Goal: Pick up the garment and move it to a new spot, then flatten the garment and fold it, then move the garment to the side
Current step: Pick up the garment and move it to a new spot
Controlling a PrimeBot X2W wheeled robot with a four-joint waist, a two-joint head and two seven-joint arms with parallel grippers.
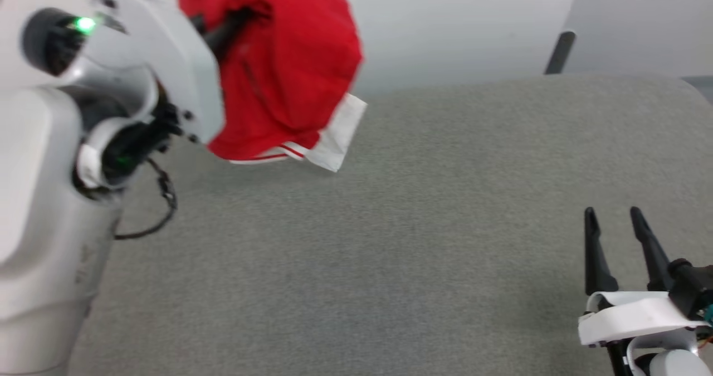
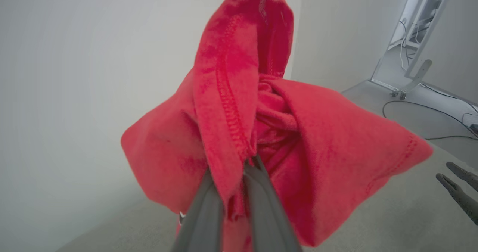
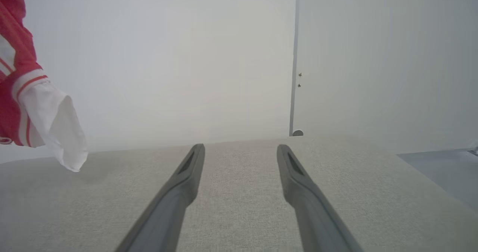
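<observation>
So the garment (image 1: 289,69) is up in the air, bunched into a bright red lump hanging over the far left part of the grey fabric-covered tabletop (image 1: 423,209), not touching it as far as I can tell. One white sleeve (image 1: 340,131) sticks out at the bottom of it, with the red-and-white striped trim (image 1: 278,153) right next to that; can't see any chest lettering in this crumple. The left hand (image 2: 239,170) has its two dark fingers pressed together on a thick fold of the red cloth, hem stitching running right down into the pinch. The big pale left arm (image 1: 55,198) with a green light (image 1: 84,24) blocks a good chunk of the left side in the head view. The right hand (image 1: 613,220) sits low at the near right, well apart from the shirt, fingers spread with nothing between them, some way over the grey surface. Behind it all is a plain white wall (image 3: 186,58), plus a dark slanted post (image 1: 560,53) past the far edge and some cables (image 2: 429,110) on the floor.
</observation>
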